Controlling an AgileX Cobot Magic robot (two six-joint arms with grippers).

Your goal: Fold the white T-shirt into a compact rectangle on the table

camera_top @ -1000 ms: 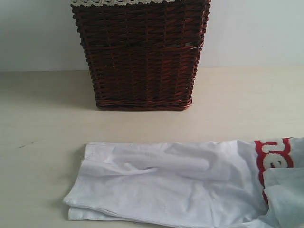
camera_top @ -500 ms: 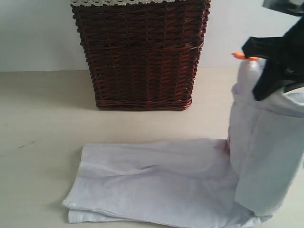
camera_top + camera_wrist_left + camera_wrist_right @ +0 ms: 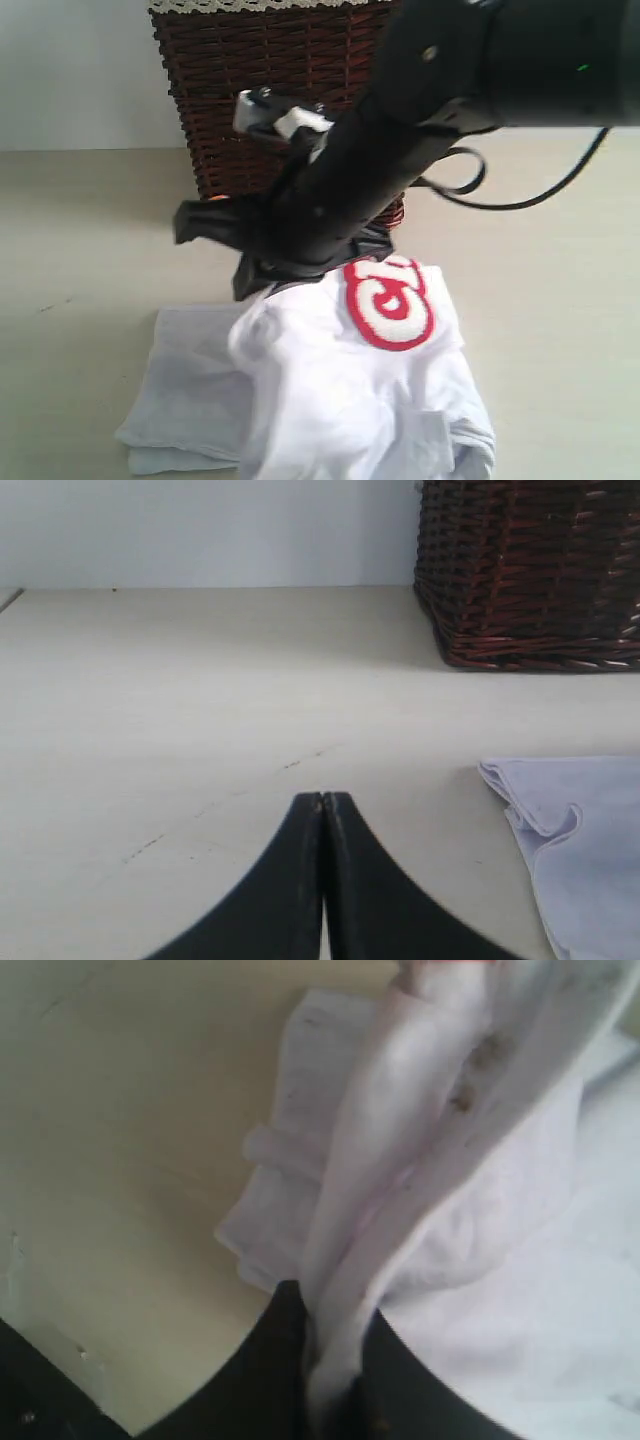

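Note:
The white T-shirt (image 3: 340, 400) lies on the table (image 3: 80, 260) in front of the basket, its upper half lifted and carried over the flat lower half. Fuzzy white lettering outlined in red (image 3: 390, 300) faces up on the lifted part. My right gripper (image 3: 215, 225) reaches across from the right and is shut on a bunched fold of the shirt (image 3: 335, 1320), well above the table. My left gripper (image 3: 323, 798) is shut and empty, well above bare table, with the shirt's folded edge (image 3: 580, 840) off to one side. The left gripper does not show in the exterior view.
A dark red-brown wicker basket (image 3: 290, 80) with a lace-trimmed liner stands at the back of the table against a pale wall. It also shows as the basket (image 3: 530, 570) in the left wrist view. A black cable (image 3: 470, 185) loops off the right arm.
My right arm has come in from the right and swept left, lifting the shirt's collar end and carrying it over the flat half. The lettering now faces up mid-table.

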